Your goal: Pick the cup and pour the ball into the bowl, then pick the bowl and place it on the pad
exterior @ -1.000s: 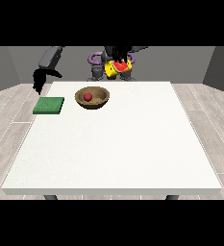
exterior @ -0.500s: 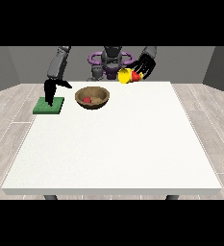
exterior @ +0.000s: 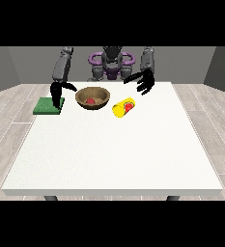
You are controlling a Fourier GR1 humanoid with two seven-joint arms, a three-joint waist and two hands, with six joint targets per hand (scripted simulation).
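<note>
Landmark: wooden bowl (exterior: 92, 97), near the far edge of the white table (exterior: 114, 149).
Ball: red ball (exterior: 91, 101) sits inside the bowl, so the pour looks done.
Cup: yellow cup (exterior: 123, 107) lies on its side on the table just right of the bowl; half a second ago it was held up beside the robot hand at the view's right, now it is let go.
Robot hand at the view's right (exterior: 144, 81): above and right of the bowl, fingers spread, released and holding nothing.
Robot hand at the view's left (exterior: 56, 93): left of the bowl, over the pad's near edge; whether it is released or clenched I cannot tell.
Pad: green pad (exterior: 48, 106) lies left of the bowl, apart from it.
Meaning: the first half seems finished; the bowl is not yet grasped and still has to go onto the pad.
</note>
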